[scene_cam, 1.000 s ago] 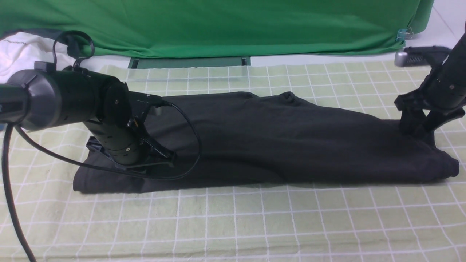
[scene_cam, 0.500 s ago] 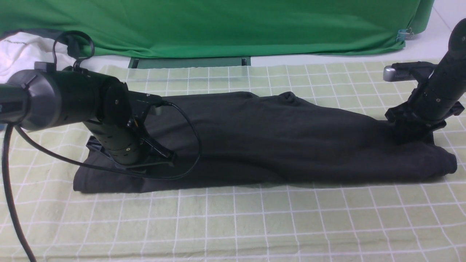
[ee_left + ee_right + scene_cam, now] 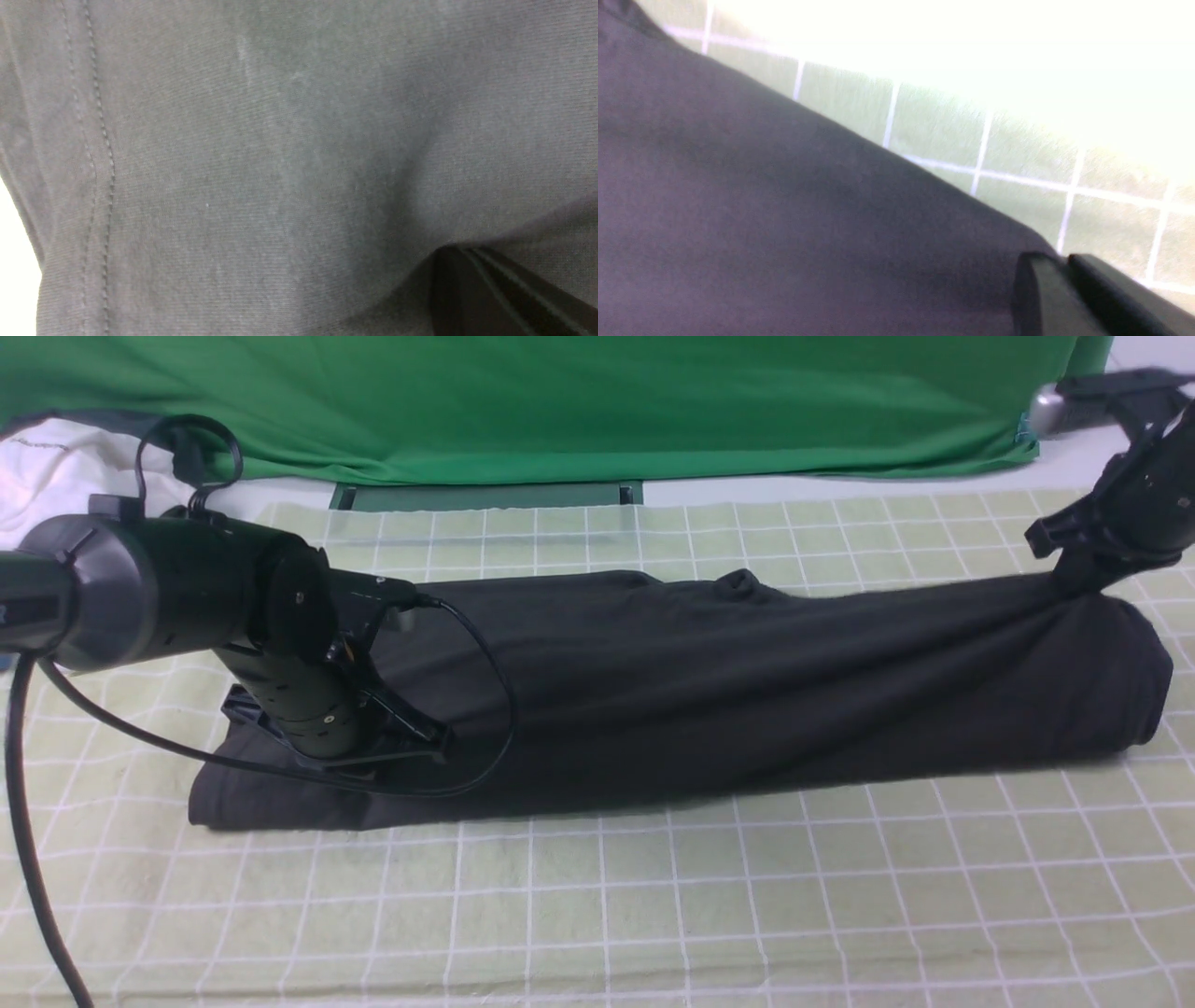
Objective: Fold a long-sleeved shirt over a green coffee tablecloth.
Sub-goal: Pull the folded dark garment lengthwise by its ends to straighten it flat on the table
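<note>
The black long-sleeved shirt (image 3: 747,691) lies folded in a long band across the green coffee tablecloth (image 3: 653,896). My left gripper (image 3: 429,742) is shut and rests with its tips pressed down on the shirt's left part; its wrist view shows the closed tips (image 3: 448,254) sunk into the knit (image 3: 280,140). At the far right, my right gripper (image 3: 1074,583) is shut on the shirt's back right edge and holds it off the cloth, so the fabric is drawn taut. The right wrist view shows the closed gripper (image 3: 1057,259) on the black fabric (image 3: 784,210) above the gridded cloth (image 3: 1017,154).
A plain bright green fabric (image 3: 560,401) hangs along the back. A white garment (image 3: 47,457) lies at the back left. A dark green panel (image 3: 485,495) sits behind the cloth's far edge. The left arm's black cable (image 3: 19,803) hangs down at the front left.
The right gripper closed on the shirt's right end and rose up and back, lifting and tightening the fabric. The left arm stayed still.
</note>
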Action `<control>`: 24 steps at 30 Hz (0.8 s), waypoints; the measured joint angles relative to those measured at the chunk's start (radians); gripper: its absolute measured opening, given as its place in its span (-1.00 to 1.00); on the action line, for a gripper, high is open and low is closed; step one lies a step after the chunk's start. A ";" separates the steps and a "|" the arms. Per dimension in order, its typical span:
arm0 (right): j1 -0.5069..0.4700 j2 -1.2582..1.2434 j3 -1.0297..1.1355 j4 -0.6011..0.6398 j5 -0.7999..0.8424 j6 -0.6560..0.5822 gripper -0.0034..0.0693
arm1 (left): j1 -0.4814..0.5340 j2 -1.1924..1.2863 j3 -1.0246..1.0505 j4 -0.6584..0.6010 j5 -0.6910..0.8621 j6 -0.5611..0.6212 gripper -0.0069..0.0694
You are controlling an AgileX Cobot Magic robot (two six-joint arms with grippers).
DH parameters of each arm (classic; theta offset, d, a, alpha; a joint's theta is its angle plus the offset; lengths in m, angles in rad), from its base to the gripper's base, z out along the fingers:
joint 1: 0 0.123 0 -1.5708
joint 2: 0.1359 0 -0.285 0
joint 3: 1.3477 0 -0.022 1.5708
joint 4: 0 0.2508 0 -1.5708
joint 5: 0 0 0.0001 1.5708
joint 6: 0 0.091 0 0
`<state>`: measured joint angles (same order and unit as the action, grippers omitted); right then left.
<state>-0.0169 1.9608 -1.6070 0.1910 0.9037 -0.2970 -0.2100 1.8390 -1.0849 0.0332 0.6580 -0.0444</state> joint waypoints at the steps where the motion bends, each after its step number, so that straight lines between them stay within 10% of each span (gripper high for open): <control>1: 0.000 0.002 0.000 -0.006 0.000 0.000 -0.77 | 0.000 0.000 0.000 0.000 -0.002 0.000 -0.79; 10: 0.006 0.120 0.000 -0.138 -0.004 0.146 -0.64 | 0.000 0.000 0.000 -0.002 -0.002 0.000 -0.79; 17: 0.005 0.113 0.000 -0.232 -0.011 0.200 0.10 | -0.001 0.000 0.000 -0.001 0.001 0.000 -0.79; 24: 0.020 -0.003 -0.004 -0.233 -0.025 0.231 -0.22 | -0.001 0.000 0.000 -0.002 0.001 -0.001 -0.79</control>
<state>0.0033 1.9576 -1.6113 -0.0422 0.8783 -0.0656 -0.2108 1.8390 -1.0849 0.0313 0.6587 -0.0453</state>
